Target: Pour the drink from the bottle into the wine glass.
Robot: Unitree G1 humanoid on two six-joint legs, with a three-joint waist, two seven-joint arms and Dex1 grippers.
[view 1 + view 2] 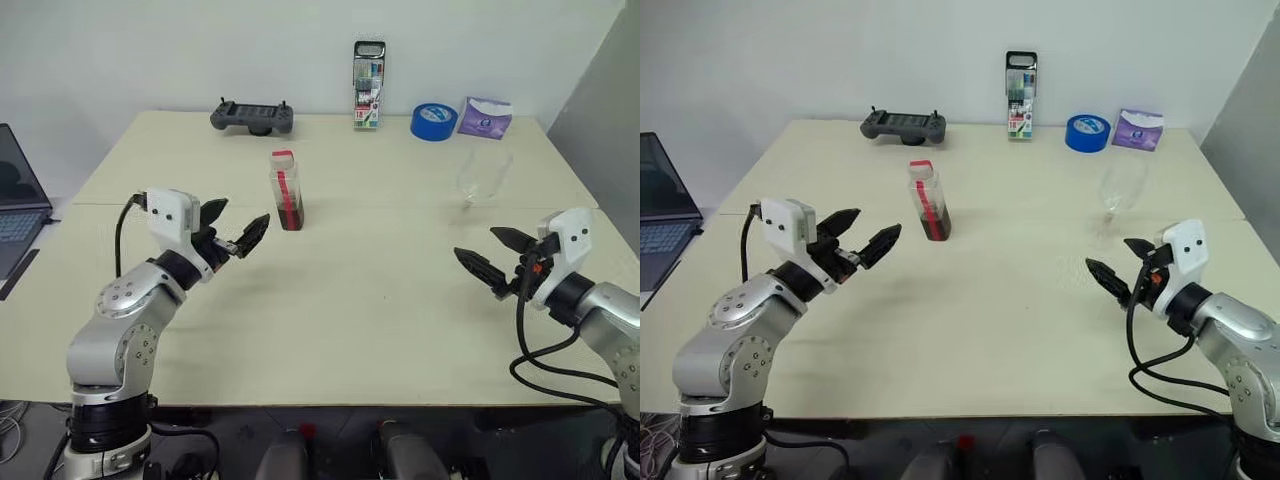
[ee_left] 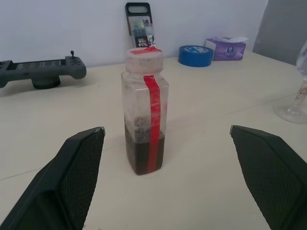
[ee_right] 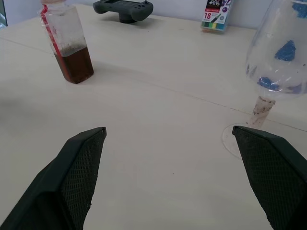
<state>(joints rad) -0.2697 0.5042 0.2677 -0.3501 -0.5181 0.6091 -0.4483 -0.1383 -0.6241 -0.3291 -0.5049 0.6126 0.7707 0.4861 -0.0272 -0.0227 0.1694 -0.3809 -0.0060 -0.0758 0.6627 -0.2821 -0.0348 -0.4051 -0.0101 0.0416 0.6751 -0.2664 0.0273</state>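
Left tool (image 1: 236, 228) hangs wide apart and empty, aimed at the bottle (image 1: 287, 190), which stands upright mid-worktop, capped, the drink (image 2: 144, 153) filling its lower part. Right tool (image 1: 490, 255) gapes empty too, near the right edge. Wine glass (image 1: 482, 176) stands just beyond it, well apart from the bottle. Worktop (image 1: 350, 310) otherwise bears clutter along its far edge.

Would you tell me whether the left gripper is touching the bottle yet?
Apart. In the left wrist view, the left gripper's open fingers stand short of the bottle, bare table between.
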